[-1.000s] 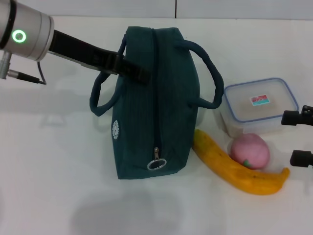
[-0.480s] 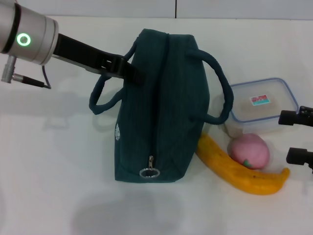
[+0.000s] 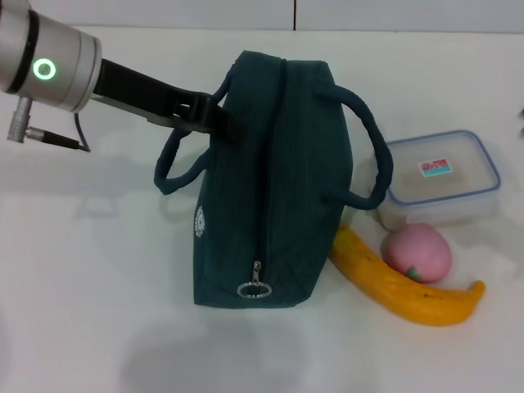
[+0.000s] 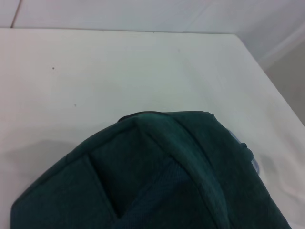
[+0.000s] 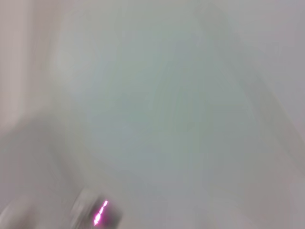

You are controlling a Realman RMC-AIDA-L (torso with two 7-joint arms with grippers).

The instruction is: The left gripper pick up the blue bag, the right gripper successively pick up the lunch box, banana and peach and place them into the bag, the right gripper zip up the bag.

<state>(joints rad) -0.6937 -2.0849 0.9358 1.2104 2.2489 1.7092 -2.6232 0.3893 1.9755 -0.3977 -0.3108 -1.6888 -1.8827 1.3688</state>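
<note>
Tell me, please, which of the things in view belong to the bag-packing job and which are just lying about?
Belonging to the job:
- dark teal fabric bag, zipped shut
- clear plastic lunch box with blue-rimmed lid
- yellow banana
- pink peach
- left gripper, at the bag's handle

Just lying about:
- nothing besides the white table

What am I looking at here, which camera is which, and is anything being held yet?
This is a two-armed robot. The wide picture is from its head camera, looking down at a white table. The left gripper reaches in from the left and meets the blue bag at its near handle and grips it. Beside the bag lie a lunch box, banana and peach, all untouched. The left wrist picture shows the bag's top close up. The right wrist picture is a blur, and the right gripper is out of sight.
</note>
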